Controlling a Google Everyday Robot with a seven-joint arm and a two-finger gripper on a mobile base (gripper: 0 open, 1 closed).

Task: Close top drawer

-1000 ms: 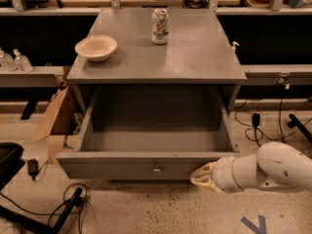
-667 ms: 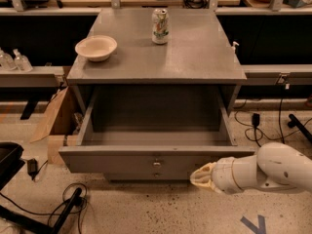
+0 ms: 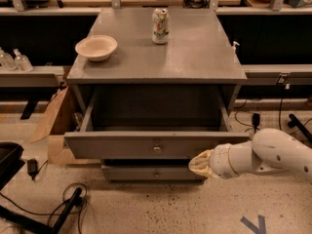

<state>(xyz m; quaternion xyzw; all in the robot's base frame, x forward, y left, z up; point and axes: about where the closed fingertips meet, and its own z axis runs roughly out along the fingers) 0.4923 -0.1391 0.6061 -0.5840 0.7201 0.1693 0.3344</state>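
Observation:
The top drawer (image 3: 122,146) of the grey cabinet stands pulled out towards me, its inside empty, with a small round metal knob (image 3: 157,147) at the centre of its front panel. My gripper (image 3: 199,164) comes in from the right on a white arm and rests against the lower right part of the drawer's front. A shorter-fronted drawer (image 3: 146,173) shows below it.
On the cabinet top (image 3: 195,57) stand a white bowl (image 3: 96,47) at the left and a can (image 3: 160,26) at the back middle. A cardboard box (image 3: 56,123) lies left of the cabinet. Cables (image 3: 63,208) lie on the floor at the lower left. Benches run behind.
The drawer front has moved back towards the cabinet, so less of the drawer's inside shows. My gripper has moved with it, staying against the front's right part.

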